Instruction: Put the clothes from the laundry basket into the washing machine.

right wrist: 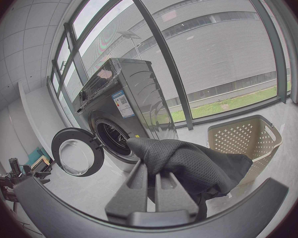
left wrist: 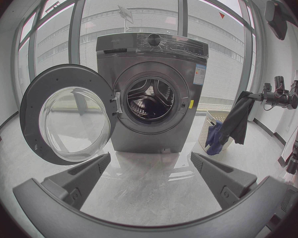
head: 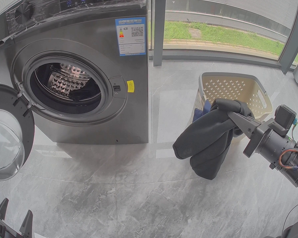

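My right gripper [head: 233,116] is shut on a dark grey garment [head: 207,138], which hangs in the air in front of the beige laundry basket [head: 251,80]. The same garment [right wrist: 195,162] drapes over the shut right gripper [right wrist: 151,176] in the right wrist view. A blue cloth [head: 202,111] shows at the basket's near left edge. The grey washing machine [head: 89,33] stands at the left with its round door [head: 6,133] swung open; dark cloth [head: 86,90] lies inside the drum. My left gripper [left wrist: 150,164] is open, low and in front of the machine [left wrist: 152,93].
Tall windows [head: 228,14] run behind the machine and basket. Grey marble floor [head: 139,189] stretches between the machine and the basket. The open door sticks out to the machine's left side.
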